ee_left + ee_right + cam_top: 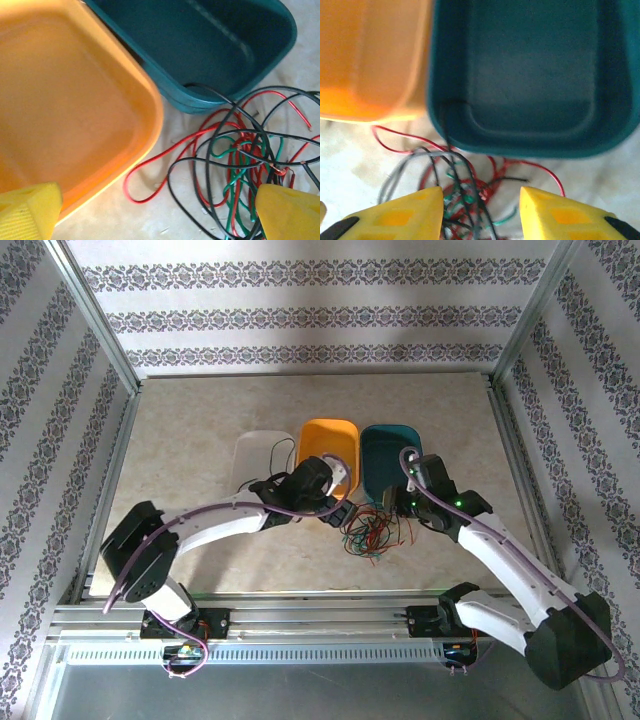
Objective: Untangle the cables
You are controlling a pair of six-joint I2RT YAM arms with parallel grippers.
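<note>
Standing by the table (200, 440), I see three tubs in a row across its middle: a white tub (262, 455), an orange tub (328, 445) and a teal tub (385, 460), the last two touching side by side. The cables (375, 533) lie in a loose knot on the bare tabletop just nearer the near edge than the tubs, below the seam where orange meets teal. Up close they are red, black and green strands (240, 160) looped through one another, with one red loop trailing out toward the orange tub's corner. One black strand climbs the teal tub's near wall and hooks over its rim (445, 112). The left claw (338, 508) hovers at the orange tub's near corner, its yellow fingers (30, 210) spread fully wide and released, gripping nothing. The right claw (393, 508) hangs over the tangle by the teal tub's near wall; its fingers (405, 215) stand apart with strands (462, 190) lying in the gap between them, not pinched.
</note>
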